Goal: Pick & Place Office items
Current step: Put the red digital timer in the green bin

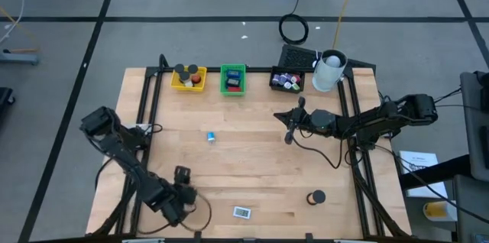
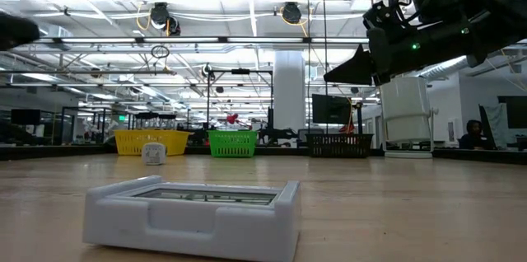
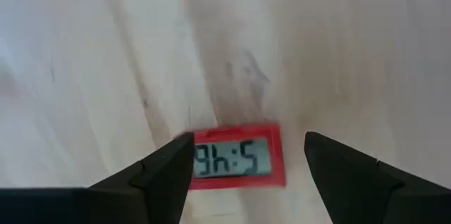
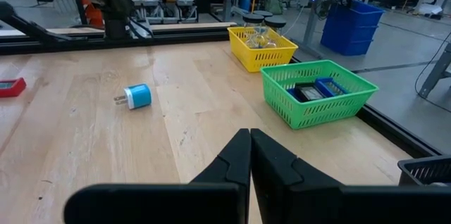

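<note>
Left gripper (image 3: 246,164), jaws spread, hangs over a red clock (image 3: 236,157) on the table (image 1: 252,159). Right gripper (image 4: 249,155), jaws clenched and empty, waits near the green tray (image 4: 317,91).

We noted a pale, matt wooden counter (image 4: 84,146); glossy red plastic clock (image 3: 238,157); plastic mesh green tray (image 4: 318,91).

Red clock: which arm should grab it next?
Left. The left gripper hangs open directly over the red clock, fingers either side. The right gripper is shut, far across the table.
</note>
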You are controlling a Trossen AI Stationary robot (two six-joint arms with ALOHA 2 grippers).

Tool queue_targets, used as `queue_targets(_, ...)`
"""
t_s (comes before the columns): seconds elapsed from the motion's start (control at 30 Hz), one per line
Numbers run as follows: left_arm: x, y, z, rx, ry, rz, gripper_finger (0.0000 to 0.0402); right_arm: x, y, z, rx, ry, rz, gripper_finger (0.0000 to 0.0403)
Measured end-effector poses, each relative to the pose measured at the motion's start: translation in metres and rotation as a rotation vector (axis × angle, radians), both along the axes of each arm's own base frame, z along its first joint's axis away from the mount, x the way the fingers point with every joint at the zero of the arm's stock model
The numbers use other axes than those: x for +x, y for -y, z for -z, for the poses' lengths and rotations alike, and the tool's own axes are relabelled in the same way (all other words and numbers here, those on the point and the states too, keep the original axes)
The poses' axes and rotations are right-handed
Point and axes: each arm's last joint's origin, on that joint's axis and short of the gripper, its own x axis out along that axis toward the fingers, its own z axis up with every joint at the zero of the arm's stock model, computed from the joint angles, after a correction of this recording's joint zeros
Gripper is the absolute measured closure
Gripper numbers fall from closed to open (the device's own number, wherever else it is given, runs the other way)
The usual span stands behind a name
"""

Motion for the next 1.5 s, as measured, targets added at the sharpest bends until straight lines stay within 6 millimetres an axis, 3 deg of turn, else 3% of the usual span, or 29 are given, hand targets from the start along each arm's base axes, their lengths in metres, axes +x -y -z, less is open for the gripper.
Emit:
queue_targets(0.2,0.004,-0.007,0.001,-0.154,-0.038,-0.671,0.0126,0.000,0.000,0.000,0.000,0.000,0.000,0.0399)
queue_targets(0.37,0.004,-0.006,0.001,-0.203,-0.045,-0.899,0.0126,0.000,-0.001,0.000,0.000,0.000,-0.005,0.0399)
queue_targets(0.7,0.010,-0.015,0.003,-0.180,0.020,-0.970,0.0126,0.000,-0.002,0.000,-0.002,-0.001,-0.007,0.0399)
queue_targets(1.27,-0.012,-0.019,0.027,-0.169,-0.045,-1.033,0.0126,0.000,-0.002,0.000,-0.003,-0.001,-0.007,0.0399)
queue_targets(1.37,-0.013,-0.019,0.028,-0.162,-0.056,-1.011,0.0140,0.000,-0.002,0.000,-0.003,-0.001,-0.007,0.0399)
queue_targets(1.5,-0.013,-0.019,0.028,-0.153,-0.064,-0.938,0.0191,0.000,-0.002,0.000,-0.002,-0.001,-0.007,0.0399)
